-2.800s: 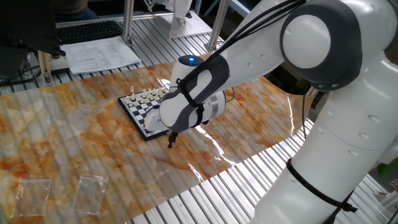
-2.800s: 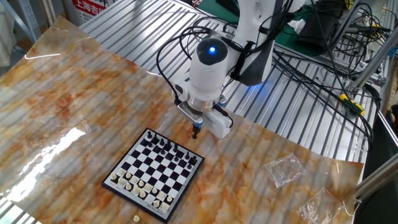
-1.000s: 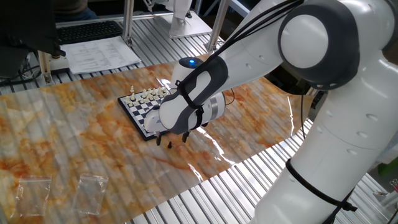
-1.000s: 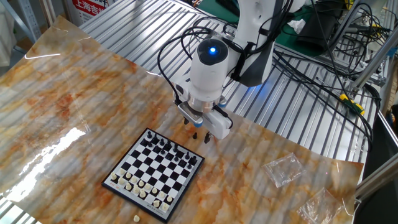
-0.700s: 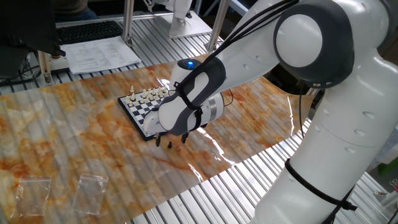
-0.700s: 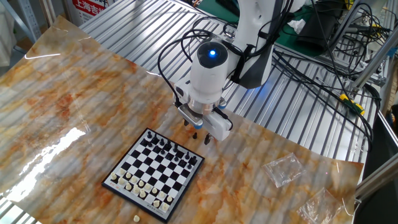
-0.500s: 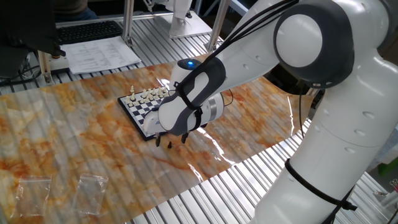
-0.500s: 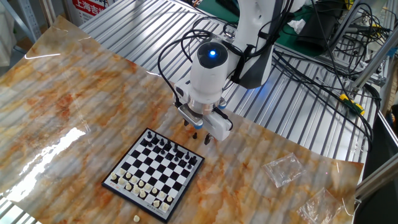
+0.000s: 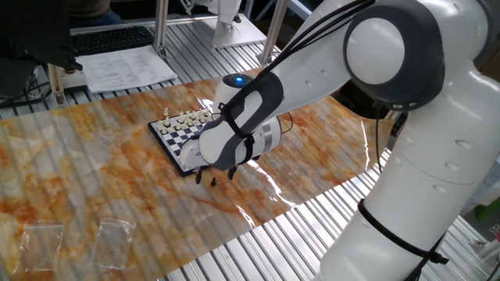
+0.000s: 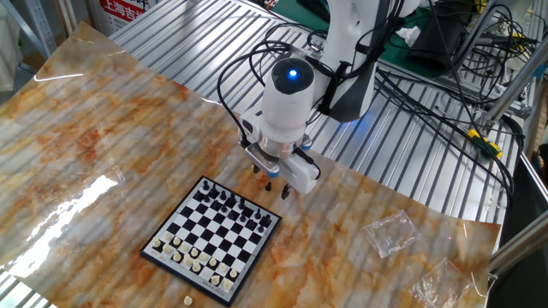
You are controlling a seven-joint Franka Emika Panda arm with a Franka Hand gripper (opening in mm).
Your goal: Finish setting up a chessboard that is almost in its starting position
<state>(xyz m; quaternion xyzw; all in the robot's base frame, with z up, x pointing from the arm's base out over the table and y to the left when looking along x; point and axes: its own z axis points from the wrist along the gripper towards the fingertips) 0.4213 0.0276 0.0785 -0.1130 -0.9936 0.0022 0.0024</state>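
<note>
hovering just past the black-piece edge of the small square black-and-white checkered chessboard with a dark rim (image 10: 211, 239), the white arm's two-finger gripper (image 10: 270, 182) points down at the marbled orange-and-cream table covering (image 10: 103, 145), its dark fingers (image 10: 283, 191) spread apart with a small black chess piece between them. in one fixed view the same gripper (image 9: 213, 176) shows two separate fingertips above the covering, beside the near corner of the chessboard (image 9: 181, 134), most of which the arm's white forearm hides.

the chessboard lies flat on the covering toward its middle, turned at an angle to the table edges. tiny black pieces (image 10: 233, 205) line the edge nearest the gripper, and tiny cream pieces (image 10: 195, 256) line the opposite edge. a single small cream piece (image 10: 188, 300) sits off the board on the covering, just beyond the cream side's corner.

two clear plastic bags (image 10: 389, 232) lie on the covering well apart from the board; the other fixed camera shows them near the covering's far end. a blue light (image 10: 292, 73) glows on the arm's wrist above the gripper.
</note>
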